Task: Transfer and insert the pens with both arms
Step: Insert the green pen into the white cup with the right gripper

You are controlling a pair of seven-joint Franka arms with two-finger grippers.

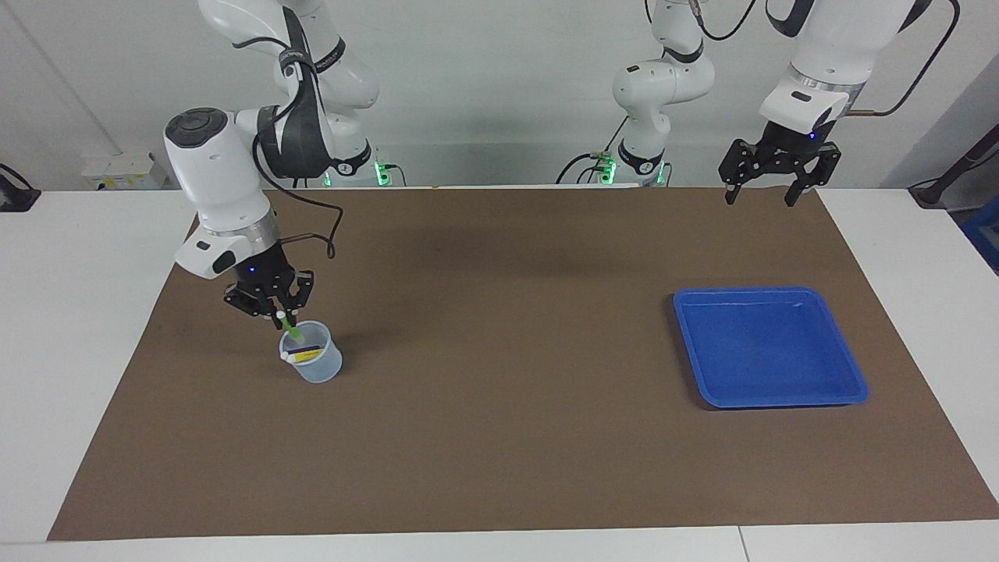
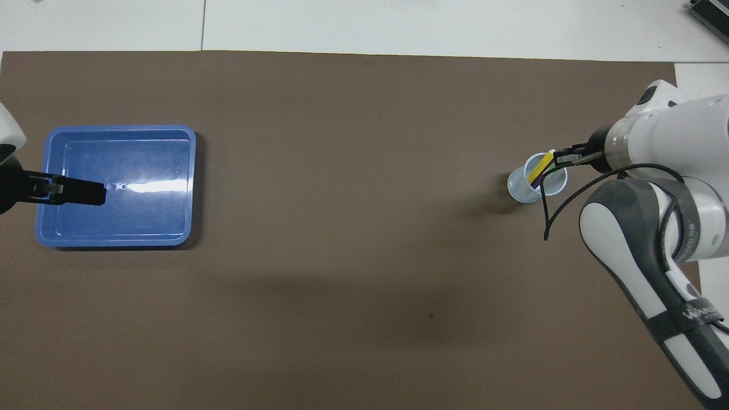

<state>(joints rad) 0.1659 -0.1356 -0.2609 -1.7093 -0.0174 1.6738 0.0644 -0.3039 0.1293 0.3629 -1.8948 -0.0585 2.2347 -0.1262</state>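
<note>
A pale translucent cup [image 1: 318,367] stands on the brown mat toward the right arm's end; it also shows in the overhead view [image 2: 519,189]. A yellow pen [image 1: 309,356] and a purple pen [image 1: 310,348] lean inside it; the overhead view shows the yellow [image 2: 541,166] and the purple [image 2: 537,181]. My right gripper [image 1: 279,311] is over the cup's rim, shut on the upper end of the green pen [image 1: 292,329], whose lower end dips into the cup. The overhead view shows this gripper [image 2: 561,156] but hides most of the green pen. My left gripper [image 1: 759,200] waits open and empty, raised in the air.
A blue tray [image 1: 827,390] lies on the mat [image 1: 499,437] toward the left arm's end, with nothing in it. In the overhead view the left gripper [image 2: 97,193] covers part of the tray [image 2: 171,228]. The green-lit bases of my two white arms stand at the robots' end.
</note>
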